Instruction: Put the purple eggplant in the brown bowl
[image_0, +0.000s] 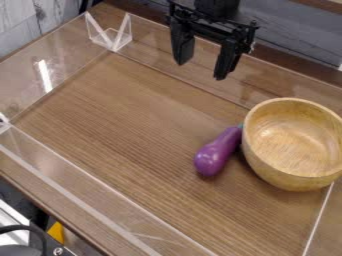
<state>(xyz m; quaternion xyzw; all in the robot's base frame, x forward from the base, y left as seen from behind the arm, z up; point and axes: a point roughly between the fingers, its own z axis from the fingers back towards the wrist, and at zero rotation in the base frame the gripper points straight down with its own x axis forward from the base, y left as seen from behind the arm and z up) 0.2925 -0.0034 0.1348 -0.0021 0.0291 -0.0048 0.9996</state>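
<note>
Beside the brown bowl (293, 144), purple eggplant (217, 152) lengthwise, narrow tip away from camera; end effector (206, 66) wide open, nothing held.

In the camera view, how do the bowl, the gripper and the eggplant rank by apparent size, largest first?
1. Bowl and gripper: too alike to rank surely, the gripper perhaps nearer the camera
2. Eggplant

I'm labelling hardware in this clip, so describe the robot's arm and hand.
The hand is matte black, with two dark, chunky fingers that angle downward. Above it, the visible part of the arm is black too, with small, pale metallic-looking spots around the joint. Most of the arm lies outside the picture, and I can make out no clear lettering on it.
</note>
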